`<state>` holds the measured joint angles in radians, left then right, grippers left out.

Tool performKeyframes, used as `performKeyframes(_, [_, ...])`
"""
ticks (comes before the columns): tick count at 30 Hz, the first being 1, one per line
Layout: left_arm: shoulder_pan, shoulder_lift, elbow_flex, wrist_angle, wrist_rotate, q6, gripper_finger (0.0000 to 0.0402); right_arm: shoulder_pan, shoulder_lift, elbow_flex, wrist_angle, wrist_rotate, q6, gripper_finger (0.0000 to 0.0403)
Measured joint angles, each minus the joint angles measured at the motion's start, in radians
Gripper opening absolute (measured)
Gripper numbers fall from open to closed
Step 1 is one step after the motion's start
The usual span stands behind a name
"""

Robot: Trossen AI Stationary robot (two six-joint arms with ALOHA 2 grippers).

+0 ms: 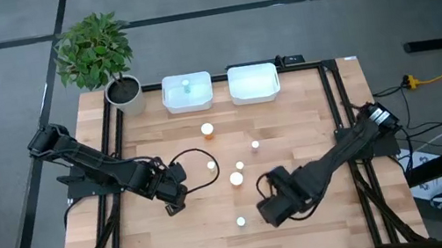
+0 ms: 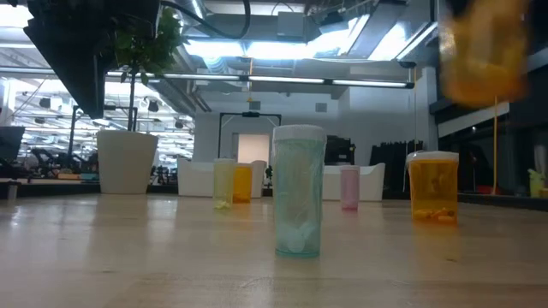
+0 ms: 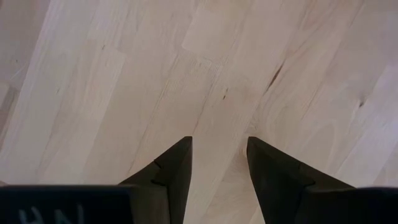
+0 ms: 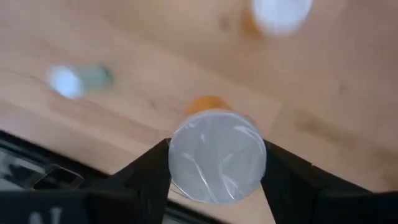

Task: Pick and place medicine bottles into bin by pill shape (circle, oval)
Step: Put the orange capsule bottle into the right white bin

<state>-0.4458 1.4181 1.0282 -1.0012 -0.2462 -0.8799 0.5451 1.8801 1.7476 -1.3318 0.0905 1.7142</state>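
Two right gripper [image 4: 214, 163] fingers clamped on orange bottle [image 4: 217, 162] lifted off table [image 1: 293, 130], left gripper [image 3: 219, 163] fingers parted and empty above bare wood, five bottles standing mid-table, one bottle [image 1: 185, 84] in left bin [image 1: 188, 94]

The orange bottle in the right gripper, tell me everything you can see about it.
The orange bottle is a small cylinder with a round white cap, its translucent orange body showing just past the cap in the right wrist view. The right gripper is shut on it, one dark finger against each side of the cap. It is held clear above the wooden table, and the low view shows it blurred, up in the air. Its contents cannot be made out.
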Motion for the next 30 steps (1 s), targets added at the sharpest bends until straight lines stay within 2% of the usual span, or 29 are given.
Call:
performKeyframes(5, [0.000,0.000,0.000,0.000,0.000,-0.001,0.0147,-0.072,-0.001,0.169,-0.252,0.183,-0.081,0.0210])
performKeyframes(8, [0.000,0.000,0.000,0.003,0.000,-0.006,0.0147,-0.156,-0.027,0.187,-0.217,0.257,-0.276,0.0210])
performKeyframes(11, [0.000,0.000,0.000,0.011,0.000,-0.006,0.0147,-0.280,-0.040,0.203,-0.224,0.279,-0.445,0.0210])
performKeyframes(20, [0.014,0.000,0.000,0.023,0.001,-0.023,0.0147,-0.709,-0.039,0.201,-0.189,0.263,-0.996,0.0210])
performKeyframes(23, [0.031,0.000,0.000,0.022,0.000,-0.070,0.0147,-0.855,-0.039,0.194,-0.123,0.210,-1.156,0.0210])
performKeyframes(26, [0.055,0.000,0.000,0.022,0.000,-0.107,0.0147,-0.990,-0.039,0.157,-0.003,0.121,-1.277,0.0210])
performKeyframes(30, [0.101,0.000,0.000,0.022,0.000,-0.138,0.0147,-1.118,-0.038,0.073,0.116,0.063,-1.354,0.0210])
